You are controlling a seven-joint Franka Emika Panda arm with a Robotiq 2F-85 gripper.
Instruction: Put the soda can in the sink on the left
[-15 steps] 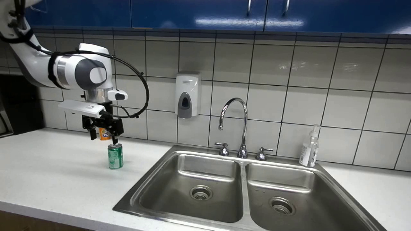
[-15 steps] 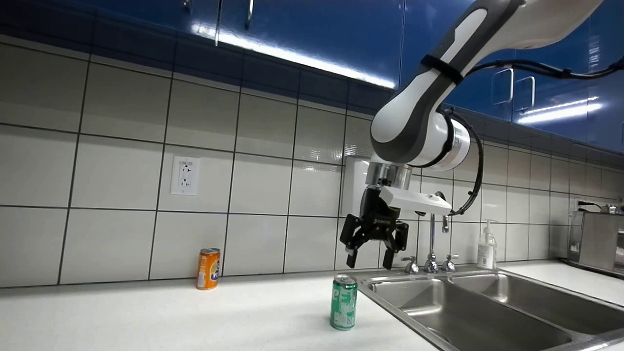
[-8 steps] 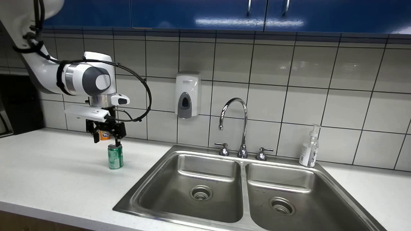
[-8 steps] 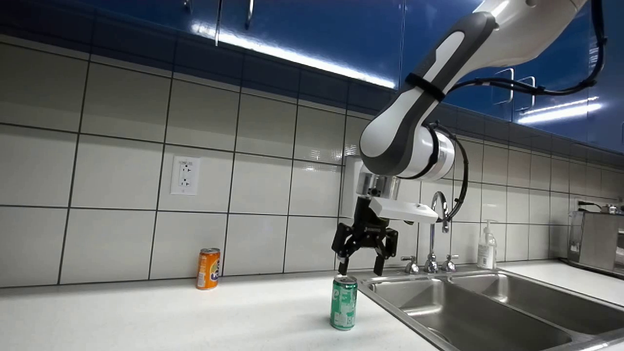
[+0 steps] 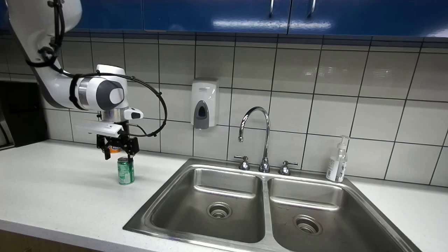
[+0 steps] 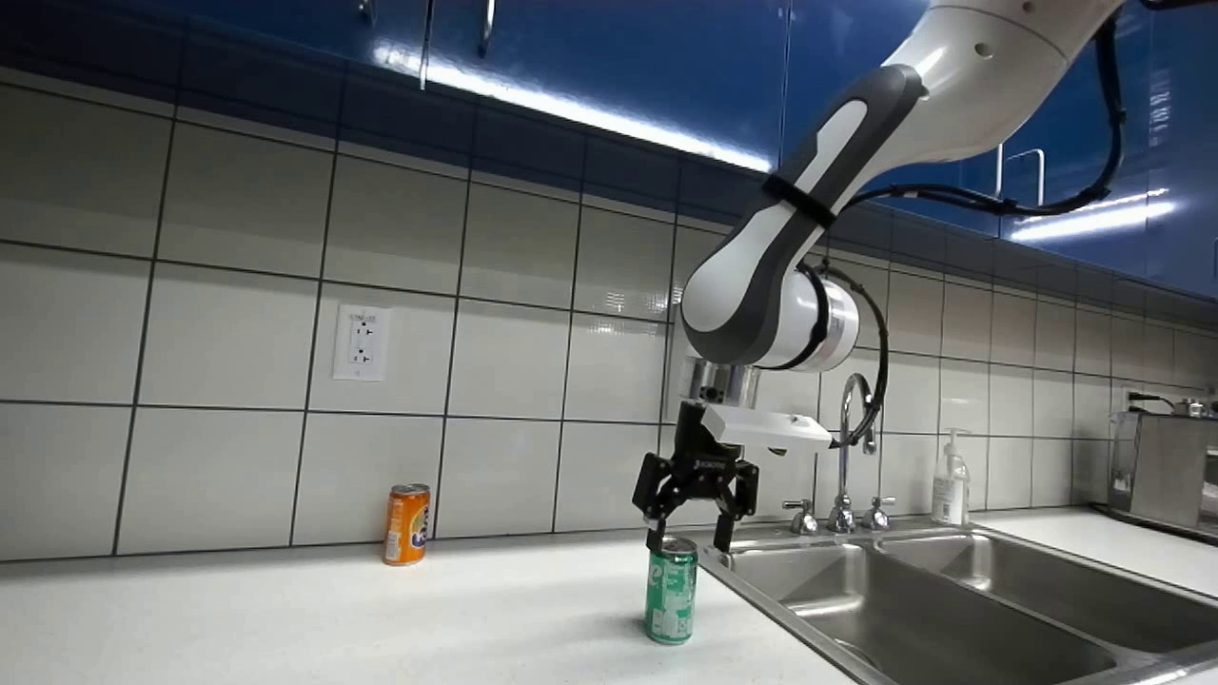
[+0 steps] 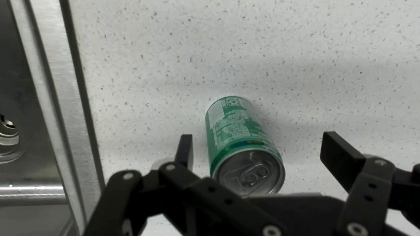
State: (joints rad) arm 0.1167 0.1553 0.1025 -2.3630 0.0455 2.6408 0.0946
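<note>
Orange soda can (image 5: 114,150) in an exterior view, mostly hidden behind the black gripper (image 5: 119,157). Jaws spread, pointing down, tips around lid height on the green soda can (image 5: 126,172); wrist view shows a gap either side of it. Green can upright on the white countertop (image 5: 59,185), just left of the steel double sink (image 5: 266,210). Then left basin (image 5: 185,220), wall-mounted soap dispenser (image 5: 204,105), gooseneck faucet (image 5: 267,138), right basin (image 5: 339,227), pump bottle (image 5: 337,164) at the sink's back corner.
</note>
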